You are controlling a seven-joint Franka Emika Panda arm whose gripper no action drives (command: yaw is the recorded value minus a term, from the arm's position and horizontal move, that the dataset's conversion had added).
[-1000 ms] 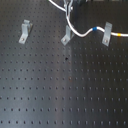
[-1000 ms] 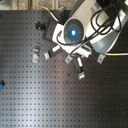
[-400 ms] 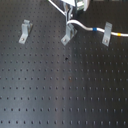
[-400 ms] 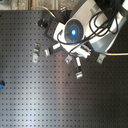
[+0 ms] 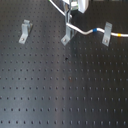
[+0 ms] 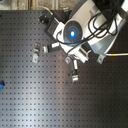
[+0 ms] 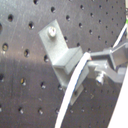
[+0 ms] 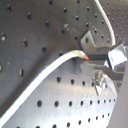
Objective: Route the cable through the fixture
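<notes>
Claw [image 7: 100, 64]: clamped on cable [image 5: 84, 33], poised over middle fixture [image 5: 67, 35] near worktop [image 5: 60, 95] far edge. Step: threading. Next, probably: seat cable into slotted top.

The cable [image 5: 82, 33] is white, with a short blue band [image 5: 94, 30] and a small yellow mark [image 5: 121, 36] in the first exterior view. The three clips are silver-grey metal: left clip [image 5: 24, 31], middle fixture [image 5: 67, 34], right clip [image 5: 106, 34]. The breadboard table [image 5: 60, 85] is matt black with a regular grid of small holes. In the second exterior view the arm [image 6: 87, 25] is white and black, with a glowing blue light [image 6: 73, 34].
</notes>
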